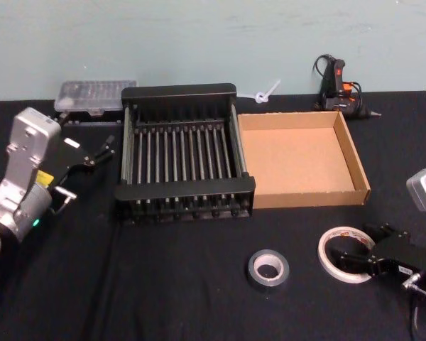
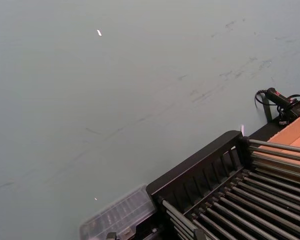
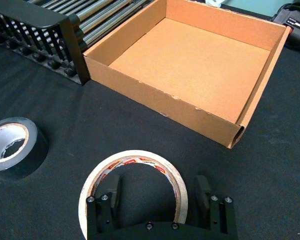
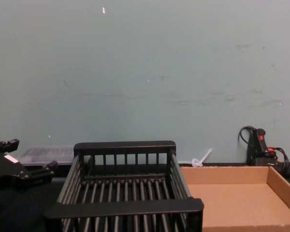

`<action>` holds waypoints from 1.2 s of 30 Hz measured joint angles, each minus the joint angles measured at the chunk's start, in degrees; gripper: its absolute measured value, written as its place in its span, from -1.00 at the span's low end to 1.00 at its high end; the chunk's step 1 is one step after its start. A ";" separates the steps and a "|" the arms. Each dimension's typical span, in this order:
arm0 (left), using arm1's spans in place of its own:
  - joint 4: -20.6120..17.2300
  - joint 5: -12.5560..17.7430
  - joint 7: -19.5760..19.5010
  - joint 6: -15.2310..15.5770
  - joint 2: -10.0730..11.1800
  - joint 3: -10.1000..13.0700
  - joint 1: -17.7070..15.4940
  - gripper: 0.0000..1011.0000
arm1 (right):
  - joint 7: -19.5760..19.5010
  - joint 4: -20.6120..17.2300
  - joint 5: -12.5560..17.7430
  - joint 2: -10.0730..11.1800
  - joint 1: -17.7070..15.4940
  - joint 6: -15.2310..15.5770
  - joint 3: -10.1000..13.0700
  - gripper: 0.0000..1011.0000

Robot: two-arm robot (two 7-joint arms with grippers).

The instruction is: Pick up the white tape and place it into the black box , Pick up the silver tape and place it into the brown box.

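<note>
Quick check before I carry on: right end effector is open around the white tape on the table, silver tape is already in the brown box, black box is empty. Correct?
Not quite. The silver tape lies on the table in front of the boxes, not in the brown box, which is empty in the head view. The rest holds: the right end effector is open around the white tape, and the black box is empty.
</note>
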 joint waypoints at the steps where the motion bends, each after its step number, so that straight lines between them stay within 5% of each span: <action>1: 0.00 0.00 0.00 0.00 0.00 0.00 0.00 0.98 | -0.01 -0.01 0.01 0.01 -0.01 0.00 0.01 0.91; 12: 0.00 0.00 0.00 0.00 0.00 0.00 0.00 0.98 | -0.08 -0.04 0.05 0.03 -0.04 0.04 0.01 0.36; 28: 0.00 0.00 0.00 0.00 0.00 0.00 0.00 0.98 | -0.08 -0.04 0.09 0.03 -0.03 0.08 0.00 -0.72; 36: 0.00 0.00 0.00 0.00 0.00 0.00 0.00 0.98 | -0.07 -0.04 0.09 0.03 -0.04 0.07 0.00 -0.81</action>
